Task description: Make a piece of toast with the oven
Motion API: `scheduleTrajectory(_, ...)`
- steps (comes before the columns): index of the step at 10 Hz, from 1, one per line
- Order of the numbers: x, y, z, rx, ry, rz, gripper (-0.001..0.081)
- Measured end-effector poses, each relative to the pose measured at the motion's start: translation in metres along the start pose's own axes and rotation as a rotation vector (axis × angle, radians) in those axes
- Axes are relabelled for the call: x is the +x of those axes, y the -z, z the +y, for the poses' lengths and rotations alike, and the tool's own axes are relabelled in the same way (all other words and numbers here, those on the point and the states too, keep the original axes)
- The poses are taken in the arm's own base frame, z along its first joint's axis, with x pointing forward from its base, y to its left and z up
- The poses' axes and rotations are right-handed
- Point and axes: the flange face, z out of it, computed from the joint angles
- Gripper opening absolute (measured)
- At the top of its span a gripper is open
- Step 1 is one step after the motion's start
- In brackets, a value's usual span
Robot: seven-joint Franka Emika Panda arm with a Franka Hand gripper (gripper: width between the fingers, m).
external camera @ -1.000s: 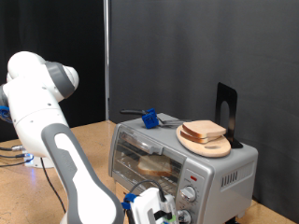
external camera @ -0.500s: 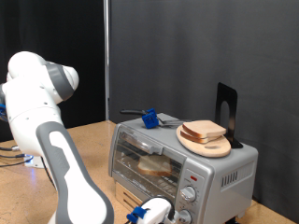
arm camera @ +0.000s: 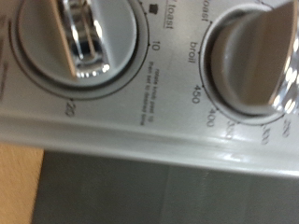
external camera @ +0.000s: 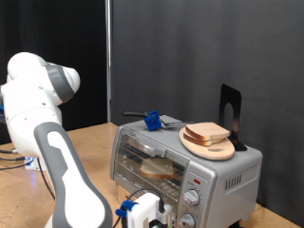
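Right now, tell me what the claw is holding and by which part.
Cannot be told. The claw sits low in front of the oven, by its knobs, but no finger shows in the wrist view and nothing is seen between them.

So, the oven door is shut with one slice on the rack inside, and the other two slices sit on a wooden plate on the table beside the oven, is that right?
Not quite: the plate with the other two slices sits on top of the oven, not on the table beside it, as the exterior view shows. The rest holds: the door is shut with one slice on the rack inside.
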Motion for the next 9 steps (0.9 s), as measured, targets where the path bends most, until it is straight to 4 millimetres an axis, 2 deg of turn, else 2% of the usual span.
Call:
scheduleTrajectory(2, -0.0044, 0.0012, 0.0012, -0.014, -0.231, -0.035, 0.0000)
scheduleTrajectory(4, -0.0031, 0.0014, 0.0032, -0.010, -0.104, -0.027, 0.0000)
scheduleTrajectory(9, 0.0014, 0.0050, 0.0049, -0.004, -0.082, 0.008, 0.0000)
